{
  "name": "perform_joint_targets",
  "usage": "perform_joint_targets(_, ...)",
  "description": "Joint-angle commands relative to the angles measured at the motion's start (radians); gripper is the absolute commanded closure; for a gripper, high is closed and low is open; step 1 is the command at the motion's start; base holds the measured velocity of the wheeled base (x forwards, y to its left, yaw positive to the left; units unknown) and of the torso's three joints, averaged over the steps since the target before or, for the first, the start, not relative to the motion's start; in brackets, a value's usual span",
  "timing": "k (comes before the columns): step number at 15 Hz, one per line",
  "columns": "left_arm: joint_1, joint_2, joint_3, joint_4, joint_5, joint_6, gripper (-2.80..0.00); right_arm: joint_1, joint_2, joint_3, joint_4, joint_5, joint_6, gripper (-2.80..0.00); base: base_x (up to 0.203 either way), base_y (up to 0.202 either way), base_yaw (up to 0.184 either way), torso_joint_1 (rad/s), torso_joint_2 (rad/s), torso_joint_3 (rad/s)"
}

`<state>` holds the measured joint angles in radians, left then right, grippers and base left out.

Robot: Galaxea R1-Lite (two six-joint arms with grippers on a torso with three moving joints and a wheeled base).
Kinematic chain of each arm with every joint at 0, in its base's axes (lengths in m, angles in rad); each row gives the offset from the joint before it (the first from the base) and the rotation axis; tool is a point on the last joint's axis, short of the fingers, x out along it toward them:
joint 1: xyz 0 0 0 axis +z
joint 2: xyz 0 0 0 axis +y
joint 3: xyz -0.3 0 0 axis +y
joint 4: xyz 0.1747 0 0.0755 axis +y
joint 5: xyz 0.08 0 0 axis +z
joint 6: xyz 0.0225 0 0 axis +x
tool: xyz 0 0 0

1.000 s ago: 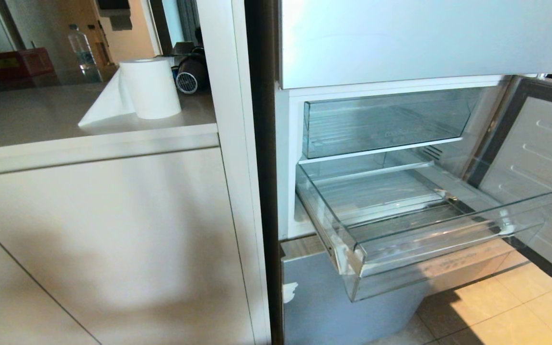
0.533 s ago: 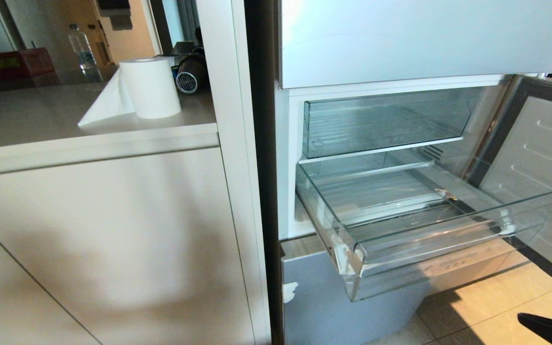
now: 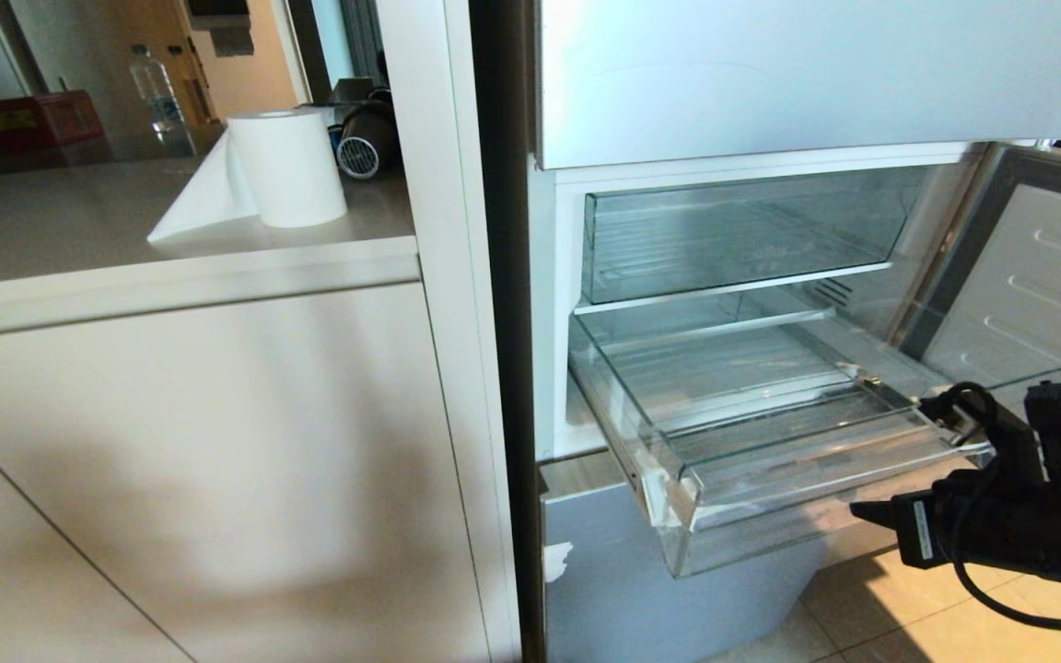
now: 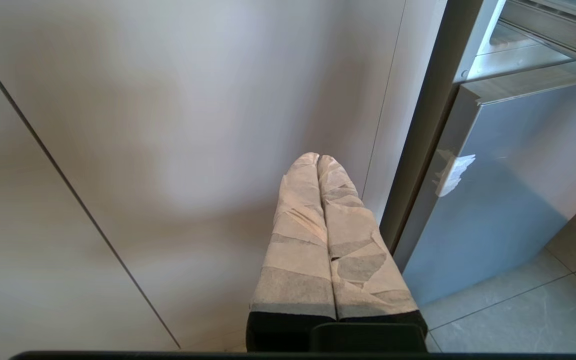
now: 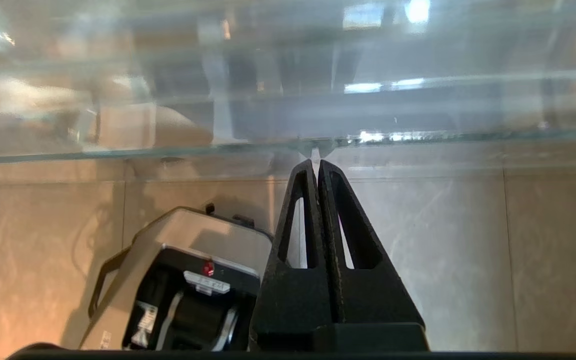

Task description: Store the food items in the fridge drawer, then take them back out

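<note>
The fridge drawer (image 3: 770,497), clear plastic with a ribbed floor, stands pulled out and holds nothing. The food items are out of view. My right gripper (image 3: 855,509) reaches in from the lower right, level with the drawer's front lip and just in front of it. In the right wrist view its black fingers are pressed together with nothing between them, and the right gripper (image 5: 316,162) points its tips close under the drawer's clear lip (image 5: 168,150). My left gripper (image 4: 317,158), wrapped in pale tape, is shut and empty, hanging low beside the white cabinet panel.
A second clear bin (image 3: 733,235) sits above the drawer. The open fridge door (image 3: 1028,276) stands to the right. A paper towel roll (image 3: 286,166) rests on the counter to the left. Below is tiled floor (image 3: 954,599) and the robot's base (image 5: 183,280).
My right arm has moved into the head view from the lower right corner and now covers the drawer's front right corner. The drawer and left arm have not moved.
</note>
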<state>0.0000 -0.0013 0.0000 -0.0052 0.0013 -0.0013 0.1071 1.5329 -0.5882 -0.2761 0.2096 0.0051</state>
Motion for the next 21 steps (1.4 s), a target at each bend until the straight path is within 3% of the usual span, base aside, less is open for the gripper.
perform_joint_targets(1, 0.000, 0.000, 0.002, -0.001, 0.000, 0.000, 0.00, 0.008, 0.118, -0.055, -0.016, 0.000, 0.004, 0.00, 0.000, 0.000, 0.000, 0.000, 0.00, 0.000)
perform_joint_targets(3, 0.000, 0.000, 0.002, -0.001, 0.000, 0.000, 0.00, 0.025, 0.208, -0.144, -0.047, -0.001, 0.049, 0.00, 0.000, 0.000, 0.000, 0.000, 0.00, 0.000)
perform_joint_targets(6, 0.000, 0.000, 0.002, -0.001, 0.000, 0.000, 0.00, 0.084, 0.306, -0.264, -0.162, -0.011, 0.223, 0.00, 0.000, 0.000, 0.000, 0.000, 0.00, 0.000)
perform_joint_targets(8, 0.000, 0.000, 0.002, -0.001, 0.000, 0.000, 0.00, 0.142, 0.372, -0.317, -0.211, -0.113, 0.351, 0.00, 0.000, 0.000, 0.000, 0.000, 0.00, 0.000)
perform_joint_targets(11, 0.000, 0.000, 0.002, -0.001, 0.000, 0.000, 0.00, 0.171, 0.335, -0.266, -0.221, -0.201, 0.377, 0.00, 0.000, 0.000, 0.000, 0.000, 0.00, 0.000)
perform_joint_targets(16, 0.000, 0.000, 0.002, -0.001, 0.000, 0.000, 0.00, 0.175, 0.219, -0.154, -0.229, -0.207, 0.378, 0.00, 0.000, 0.000, 0.000, 0.000, 0.00, 0.000)
perform_joint_targets(21, 0.000, 0.000, 0.002, -0.001, 0.000, 0.000, 0.00, 0.180, -0.138, 0.120, -0.228, -0.225, 0.318, 0.00, 0.000, 0.000, 0.000, 0.000, 0.00, 0.000)
